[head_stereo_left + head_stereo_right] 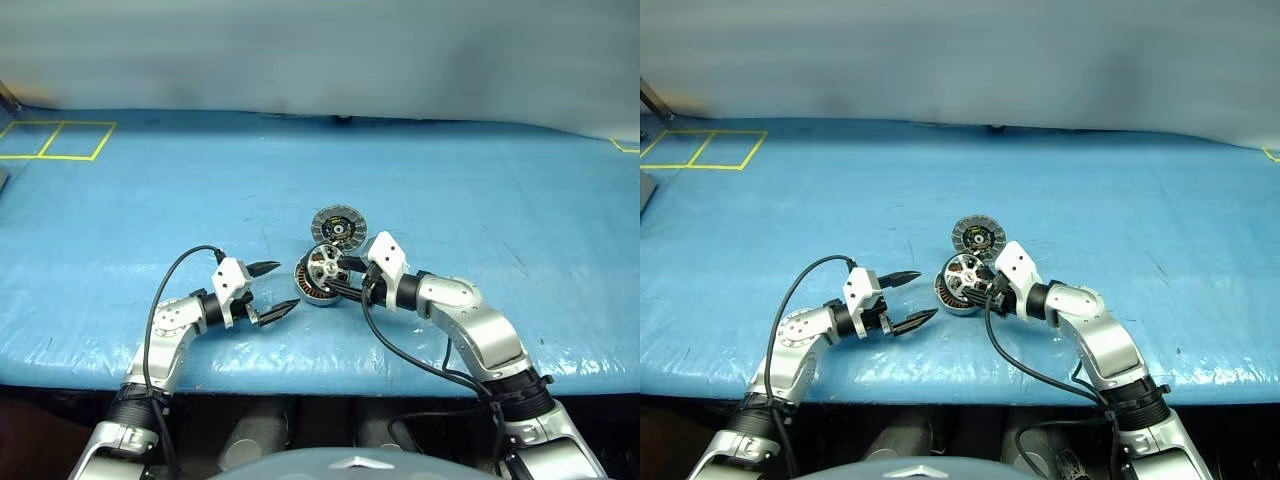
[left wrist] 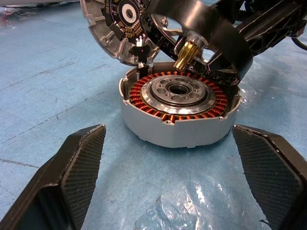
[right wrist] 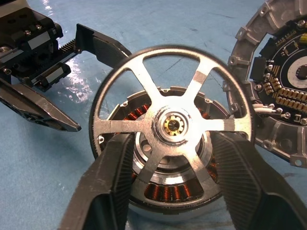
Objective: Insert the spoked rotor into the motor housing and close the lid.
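On your left, the left gripper (image 1: pixel 272 290) hovers with its fingers spread wide and empty, pointed at the motor housing (image 2: pixel 178 111) from just beside it. The housing sits on the blue table cover (image 1: pixel 480 190), open side up, copper windings and pale centre exposed. Over its mouth the spoked rotor (image 3: pixel 171 125) stands tilted, lower rim against the housing. The right gripper (image 3: pixel 170 184) has a finger at each side of the lower rim; whether the pads pinch it or have let go, you cannot tell.

The rotor looks stiff, light and smooth-edged, so it may slip. Hold it by the rim, not the thin spokes, and level it before it drops in, since magnets could snatch it sideways. The windings look easy to scratch.

Just beyond leans the lid (image 1: pixel 339 227), circuit face toward you, touching the housing; don't bump it. To the right the cover lies bare, but the near table edge is close behind both arms.
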